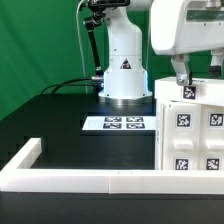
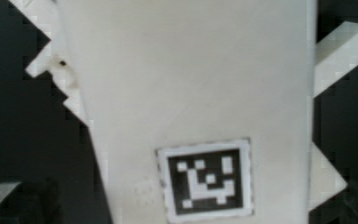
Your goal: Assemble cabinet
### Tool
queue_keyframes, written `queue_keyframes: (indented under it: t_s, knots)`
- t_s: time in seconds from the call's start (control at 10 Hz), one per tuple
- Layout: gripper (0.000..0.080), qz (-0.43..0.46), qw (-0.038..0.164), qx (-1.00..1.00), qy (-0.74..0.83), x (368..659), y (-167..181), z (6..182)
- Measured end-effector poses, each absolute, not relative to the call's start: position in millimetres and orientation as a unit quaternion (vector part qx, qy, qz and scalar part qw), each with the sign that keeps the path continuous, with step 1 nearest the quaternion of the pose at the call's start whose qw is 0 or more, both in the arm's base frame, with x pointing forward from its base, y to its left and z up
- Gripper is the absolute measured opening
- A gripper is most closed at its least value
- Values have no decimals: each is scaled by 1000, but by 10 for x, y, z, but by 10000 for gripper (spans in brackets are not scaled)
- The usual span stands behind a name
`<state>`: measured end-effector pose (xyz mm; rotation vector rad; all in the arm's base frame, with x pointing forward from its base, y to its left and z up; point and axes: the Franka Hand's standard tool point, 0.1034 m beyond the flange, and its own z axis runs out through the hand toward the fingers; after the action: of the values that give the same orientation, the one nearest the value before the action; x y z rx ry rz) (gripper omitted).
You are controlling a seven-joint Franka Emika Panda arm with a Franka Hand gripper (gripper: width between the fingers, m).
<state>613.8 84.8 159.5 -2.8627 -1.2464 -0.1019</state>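
Observation:
The cabinet's large white box [image 1: 195, 125] stands at the exterior view's right, with several black-and-white tags on its faces. My gripper [image 1: 183, 78] reaches down onto its top edge, just above a small tagged part [image 1: 187, 92]. In the wrist view a long white cabinet panel [image 2: 176, 90] with one tag [image 2: 206, 178] fills the middle and runs down between the jaws. A second white piece [image 2: 345, 50] shows beside it. The fingertips are hidden by the panel, so I cannot tell whether they press on it.
The marker board [image 1: 115, 124] lies flat on the black table in front of the robot base [image 1: 124, 75]. A low white L-shaped border wall [image 1: 80, 181] runs along the front and the exterior view's left. A green backdrop stands behind.

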Motion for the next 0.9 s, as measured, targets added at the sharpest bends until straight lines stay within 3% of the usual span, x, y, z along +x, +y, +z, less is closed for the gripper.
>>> queue_keyframes:
  t_s: [0.4, 0.6, 0.9]
  knots:
    - [797, -33, 8, -922, -387, 6125, 830, 1549]
    - [546, -30, 9, -927, -373, 6118, 807, 1548]
    - [551, -31, 9, -933, -358, 6123, 803, 1549]
